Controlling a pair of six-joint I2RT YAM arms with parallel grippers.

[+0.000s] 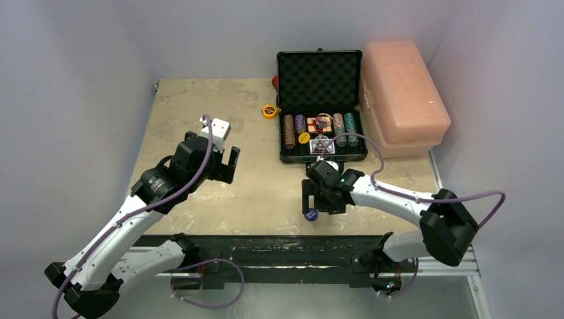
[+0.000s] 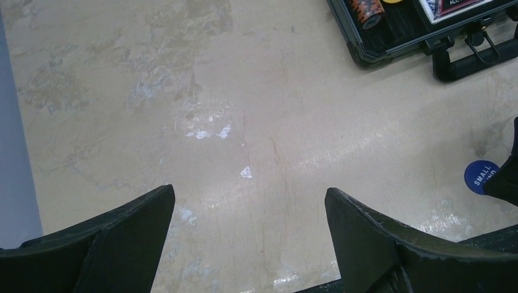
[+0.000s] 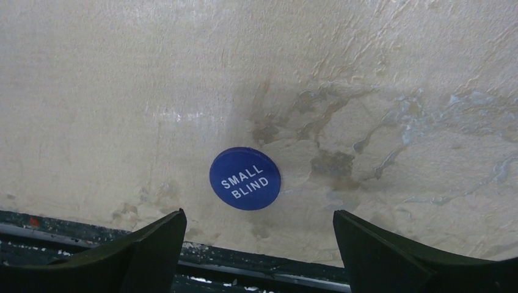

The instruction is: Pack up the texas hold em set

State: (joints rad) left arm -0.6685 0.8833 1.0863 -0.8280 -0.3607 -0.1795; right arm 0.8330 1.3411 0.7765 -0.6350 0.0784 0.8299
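Open-jawed right gripper, top view: pointed down close to the near edge of the worktop, right of centre, holding nothing; blue button lies flat on the worktop just at its tips
Item, left gripper: jaws likewise spread and empty, above bare worktop left of centre, well apart from the set
Item, briefcase: open at the far edge, right of centre, foam-lined lid upright; chip stacks in a row in the base, card deck and yellow button on their near side
Item, pink box: closed, just beside the briefcase on its right, at the far right corner
Item, tape measure: yellow, on the worktop near the briefcase's left side

Left wrist view: both fingers stand wide apart with only bare worktop between them; a near corner of the briefcase at upper right, one chip stack end showing, handle on the near side; blue button at the right edge of the view, partly covered by a dark part of the right gripper

Right wrist view: fingers wide apart at the bottom, clasping nothing; blue button, white lettering SMALL BLIND, flat on the worktop between and just beyond the fingertips, close to the near edge
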